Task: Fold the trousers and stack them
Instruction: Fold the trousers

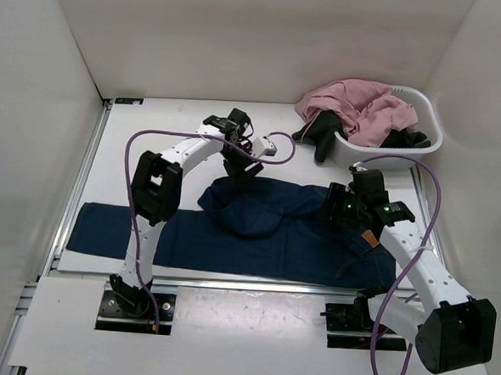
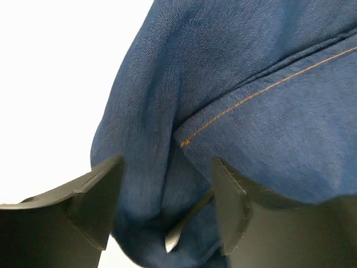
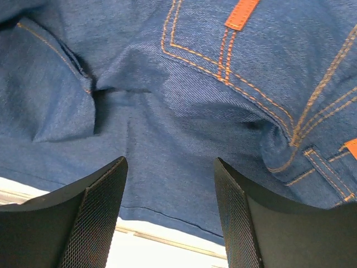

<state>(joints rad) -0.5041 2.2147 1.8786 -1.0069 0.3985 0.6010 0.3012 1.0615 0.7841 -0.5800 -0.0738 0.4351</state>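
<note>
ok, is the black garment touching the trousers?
Apart. The top external view shows a strip of bare white table between the black garment and the far edge of the trousers.

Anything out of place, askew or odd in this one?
A black garment hangs out over the rim of the white basket onto the table. The trousers are bunched in a hump mid-length, though that suits folding under way.
</note>
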